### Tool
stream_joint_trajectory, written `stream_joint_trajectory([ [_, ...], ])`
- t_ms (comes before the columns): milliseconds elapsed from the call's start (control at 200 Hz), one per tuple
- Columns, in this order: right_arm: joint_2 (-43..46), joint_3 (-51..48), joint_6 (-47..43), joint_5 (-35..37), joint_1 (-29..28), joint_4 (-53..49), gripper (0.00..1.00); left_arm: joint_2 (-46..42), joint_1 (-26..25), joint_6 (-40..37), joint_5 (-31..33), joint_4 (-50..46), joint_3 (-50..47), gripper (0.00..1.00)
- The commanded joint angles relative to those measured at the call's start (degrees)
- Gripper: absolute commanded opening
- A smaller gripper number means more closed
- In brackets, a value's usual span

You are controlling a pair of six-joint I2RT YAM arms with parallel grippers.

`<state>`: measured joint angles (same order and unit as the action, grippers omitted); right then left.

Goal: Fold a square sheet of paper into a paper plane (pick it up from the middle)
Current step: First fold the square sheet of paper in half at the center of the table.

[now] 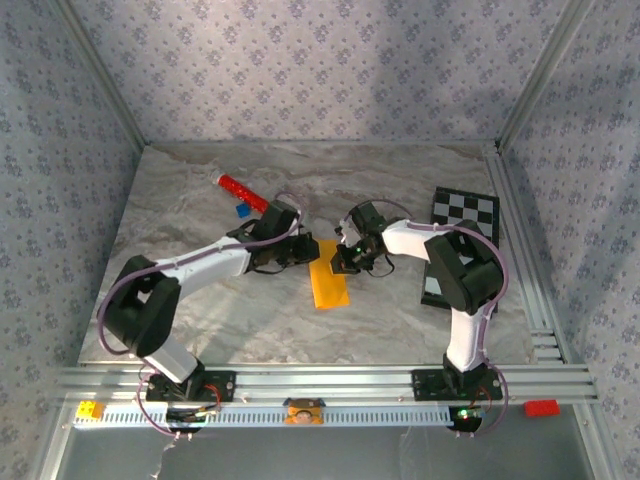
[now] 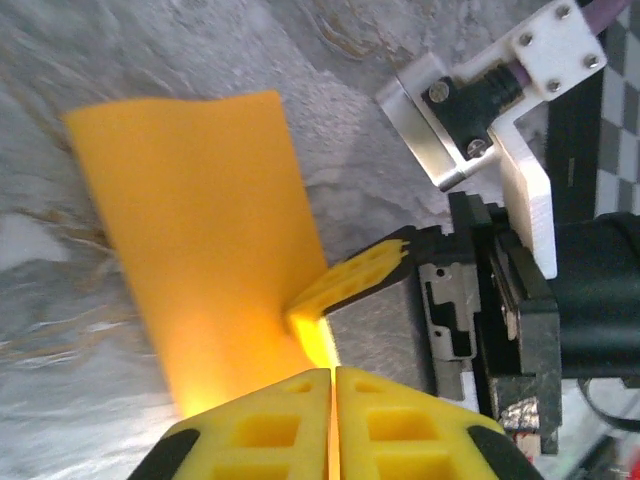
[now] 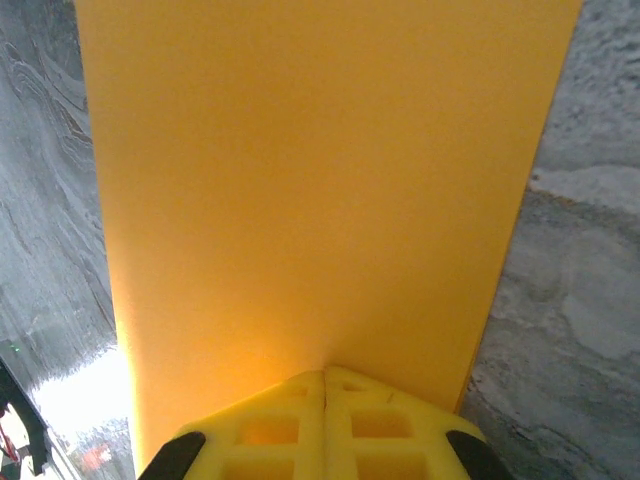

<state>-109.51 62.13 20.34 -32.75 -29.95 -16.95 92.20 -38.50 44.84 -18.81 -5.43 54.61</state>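
Note:
The square sheet of paper is orange-yellow and shows as a long narrow rectangle near the table's middle, its near end on the marble. No paper plane is in view. My left gripper comes in from the left and is closing above the sheet; in the left wrist view its fingertips come together above the sheet. My right gripper is shut on the middle of the sheet's right edge. In the right wrist view the sheet stretches away from the shut gripper.
A red cylinder and a small blue piece lie at the back left. A black-and-white checkered board lies at the right under the right arm. Metal rails run along the near edge, and patterned walls close in the table.

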Motion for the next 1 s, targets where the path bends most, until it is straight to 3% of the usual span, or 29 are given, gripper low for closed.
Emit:
stream_joint_trajectory([
  [0, -2.11, -2.54, 0.84, 5.00, 0.36, -4.23, 0.00, 3.11, 0.00, 3.27, -6.50, 8.03, -1.28, 0.00],
  [725, -1.89, -4.47, 2.57, 6.43, 0.16, -3.25, 0.00, 10.70, 0.37, -3.77, 0.95, 6.62, -8.86, 0.00],
  [995, -1.18, -5.12, 3.43, 6.77, -0.01, -2.33, 0.00, 5.18, 0.42, -1.74, 0.20, 4.77, -7.09, 0.00],
])
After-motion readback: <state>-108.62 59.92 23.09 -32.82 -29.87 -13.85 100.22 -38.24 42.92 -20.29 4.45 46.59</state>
